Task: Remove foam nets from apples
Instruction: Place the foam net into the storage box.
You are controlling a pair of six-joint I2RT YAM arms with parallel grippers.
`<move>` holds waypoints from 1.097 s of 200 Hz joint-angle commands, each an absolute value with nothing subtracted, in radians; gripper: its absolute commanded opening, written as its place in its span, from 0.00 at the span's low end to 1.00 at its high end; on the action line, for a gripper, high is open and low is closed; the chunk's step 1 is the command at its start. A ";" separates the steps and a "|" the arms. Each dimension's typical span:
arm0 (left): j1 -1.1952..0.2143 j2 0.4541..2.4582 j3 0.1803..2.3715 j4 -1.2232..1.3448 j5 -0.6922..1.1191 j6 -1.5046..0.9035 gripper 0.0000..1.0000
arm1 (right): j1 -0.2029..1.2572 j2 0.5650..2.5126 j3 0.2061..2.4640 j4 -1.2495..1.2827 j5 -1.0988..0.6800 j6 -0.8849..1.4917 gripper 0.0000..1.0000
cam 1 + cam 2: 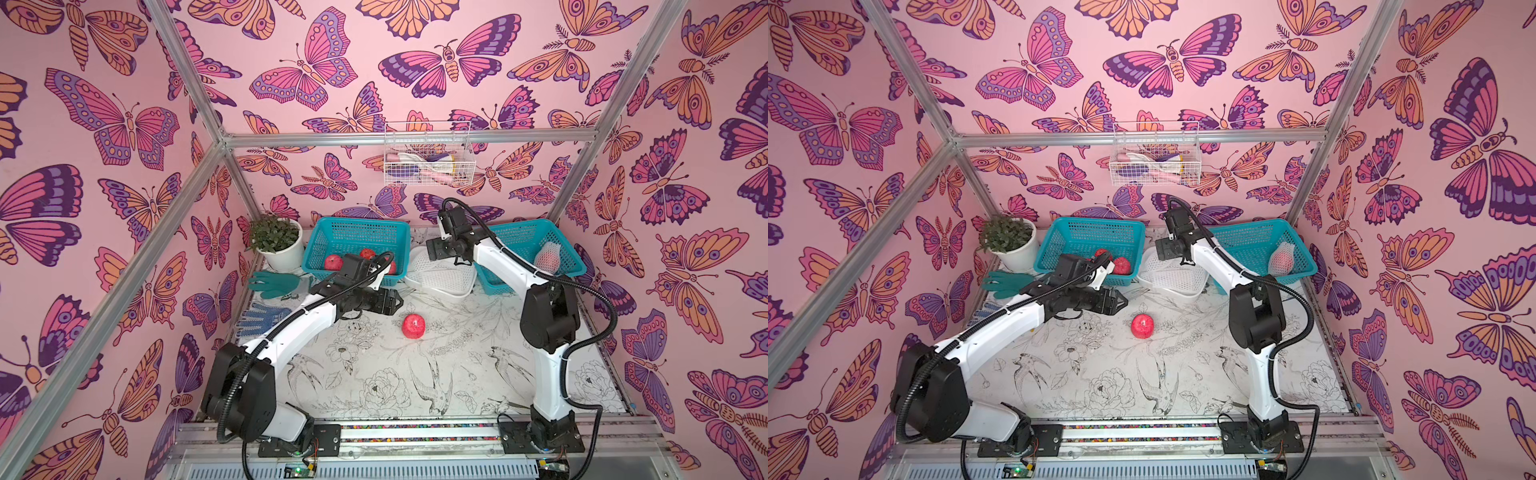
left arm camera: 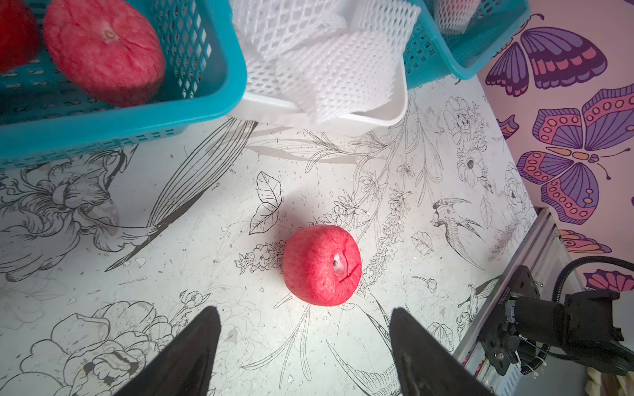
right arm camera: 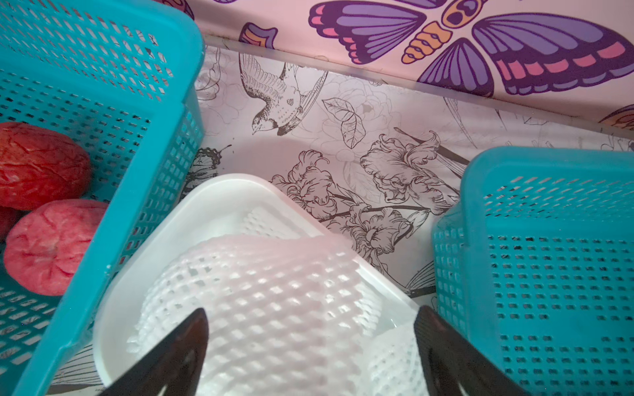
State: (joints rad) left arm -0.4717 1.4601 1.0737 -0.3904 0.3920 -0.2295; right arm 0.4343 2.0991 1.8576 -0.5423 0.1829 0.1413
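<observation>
A bare red apple (image 1: 412, 326) (image 1: 1142, 326) (image 2: 321, 264) lies on the table mat. My left gripper (image 1: 399, 301) (image 1: 1124, 300) (image 2: 303, 310) hovers just left of it, open, with nothing between its fingers. Several foam nets (image 1: 440, 270) (image 2: 326, 51) (image 3: 260, 291) are piled in the white tub (image 1: 440, 293) (image 3: 212, 192). My right gripper (image 1: 432, 251) (image 1: 1160, 251) (image 3: 313, 310) hangs open just above that pile. One apple still in its foam net (image 1: 547, 256) (image 1: 1281, 259) sits in the right teal basket (image 1: 523, 237). Bare apples (image 1: 333, 262) (image 2: 103, 51) (image 3: 51, 247) lie in the left teal basket (image 1: 357, 232).
A potted plant (image 1: 278, 241) stands at the back left. A green glove (image 1: 274, 284) and a blue-dotted glove (image 1: 259, 318) lie along the left side. A white wire basket (image 1: 428, 160) hangs on the back wall. Metal frame posts stand at the back corners.
</observation>
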 commanded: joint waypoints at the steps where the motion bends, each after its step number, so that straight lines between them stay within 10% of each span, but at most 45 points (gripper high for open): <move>1: -0.476 1.446 1.063 -0.396 0.382 -0.234 0.80 | 0.433 2.083 1.854 -0.573 0.212 0.138 0.95; 73: -0.485 1.441 1.056 -0.398 0.378 -0.238 0.80 | 0.433 2.105 1.870 -0.646 0.305 0.102 0.90; 138: -0.495 1.450 1.065 -0.402 0.372 -0.235 0.79 | 0.434 2.161 1.914 -0.663 0.164 0.076 0.49; 219: -0.502 1.453 1.064 -0.421 0.361 -0.223 0.79 | 0.419 2.354 2.108 -0.808 0.101 0.142 0.43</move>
